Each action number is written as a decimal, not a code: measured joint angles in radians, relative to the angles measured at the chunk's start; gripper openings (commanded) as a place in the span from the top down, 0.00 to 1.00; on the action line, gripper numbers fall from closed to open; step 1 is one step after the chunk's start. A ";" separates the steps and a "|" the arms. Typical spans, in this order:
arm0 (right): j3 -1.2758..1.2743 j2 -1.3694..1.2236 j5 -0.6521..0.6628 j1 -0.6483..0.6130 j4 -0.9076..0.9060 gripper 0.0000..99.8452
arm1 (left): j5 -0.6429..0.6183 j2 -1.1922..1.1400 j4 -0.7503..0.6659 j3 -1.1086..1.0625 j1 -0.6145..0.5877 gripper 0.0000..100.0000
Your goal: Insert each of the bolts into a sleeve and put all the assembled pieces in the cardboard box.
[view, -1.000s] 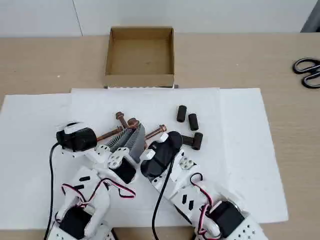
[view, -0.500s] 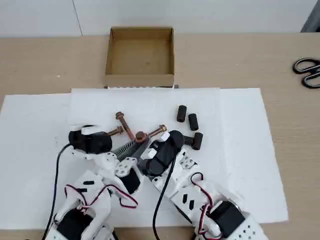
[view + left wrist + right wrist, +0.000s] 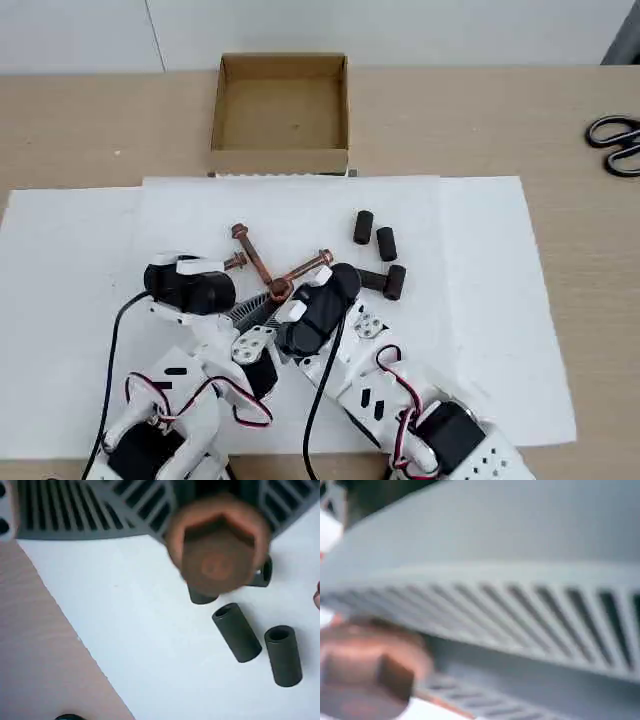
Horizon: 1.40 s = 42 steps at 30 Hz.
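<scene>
The left tool (image 3: 272,296) is gripping a copper bolt (image 3: 218,555) near black sleeves (image 3: 236,632) lying on white paper (image 3: 140,645). The right tool (image 3: 295,298) is sitting just beside it; I cannot tell its state.

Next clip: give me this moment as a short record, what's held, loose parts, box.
held: left gripper grips a copper-coloured hex-head bolt
loose bolts: other copper-coloured bolts lie on the white paper sheet
sleeves: short black cylindrical sleeves lie loose on the sheet, beside the bolts
box: open square cardboard box beyond the sheet, nothing seen inside
other: black-handled scissors at the wooden table edge
</scene>
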<state>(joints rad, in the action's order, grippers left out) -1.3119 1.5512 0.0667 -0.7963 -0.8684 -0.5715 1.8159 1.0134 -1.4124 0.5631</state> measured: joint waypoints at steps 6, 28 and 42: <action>0.002 0.002 0.000 0.012 0.006 1.00 | 0.051 -0.008 0.031 -0.014 -0.011 0.73; -0.028 0.003 0.000 0.069 0.021 1.00 | 0.199 -0.009 0.035 0.232 -0.008 0.99; -0.020 -0.060 -0.097 0.318 0.086 1.00 | 0.232 -0.009 -0.226 -0.133 -0.396 0.99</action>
<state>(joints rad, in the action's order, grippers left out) -1.3318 1.4914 -0.0299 -0.4787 -0.7825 -0.3399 1.8067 0.7879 -1.5459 0.1672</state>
